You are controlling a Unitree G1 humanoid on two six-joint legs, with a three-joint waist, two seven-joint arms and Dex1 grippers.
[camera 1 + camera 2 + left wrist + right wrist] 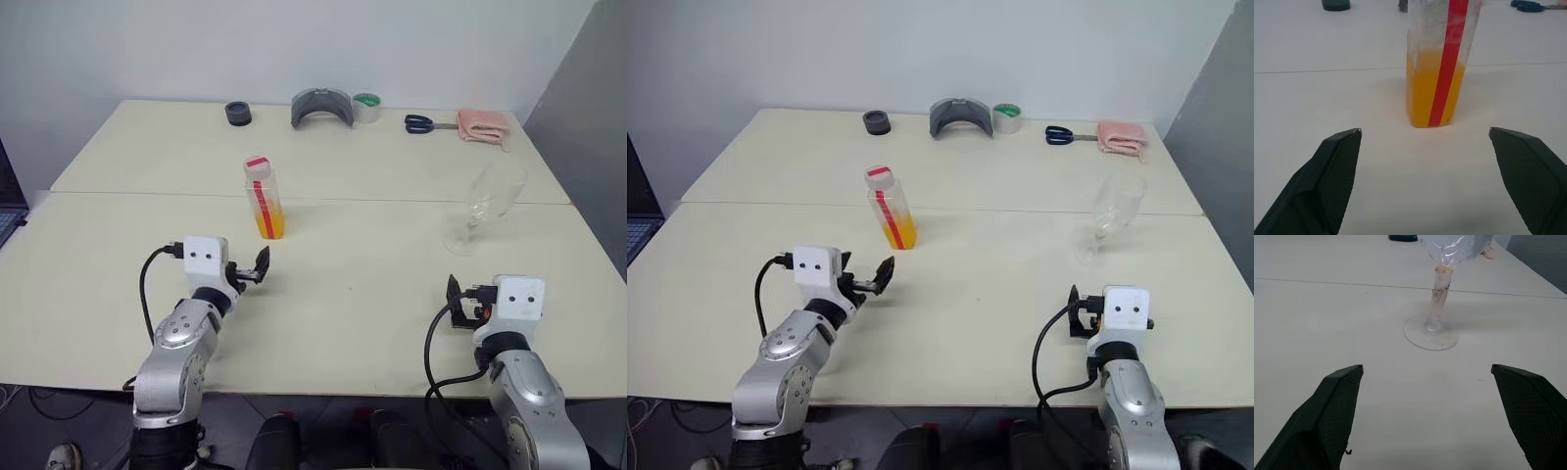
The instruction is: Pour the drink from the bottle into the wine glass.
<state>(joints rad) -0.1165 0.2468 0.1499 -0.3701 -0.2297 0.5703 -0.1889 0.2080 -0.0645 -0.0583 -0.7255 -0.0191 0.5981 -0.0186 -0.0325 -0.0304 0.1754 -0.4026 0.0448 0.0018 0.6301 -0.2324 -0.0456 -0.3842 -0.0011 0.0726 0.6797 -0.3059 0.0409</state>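
Fingers of the left gripper [257, 267] stood spread wide, holding nothing, aimed at the bottle [264, 199] just ahead and clear of it. The right gripper [1425, 416] was equally wide and empty, facing the glass [484, 205] with a gap between. The bottle stood upright on the table [372, 284], cap up, drink [1425, 88] filling its lower part. The glass stood upright on its foot, well to the bottle's right.

It looked like a lab or work room. Two plain tables [118, 294] stood by a bare white wall [294, 39], with tape [366, 107] and scissors [419, 123] on top.
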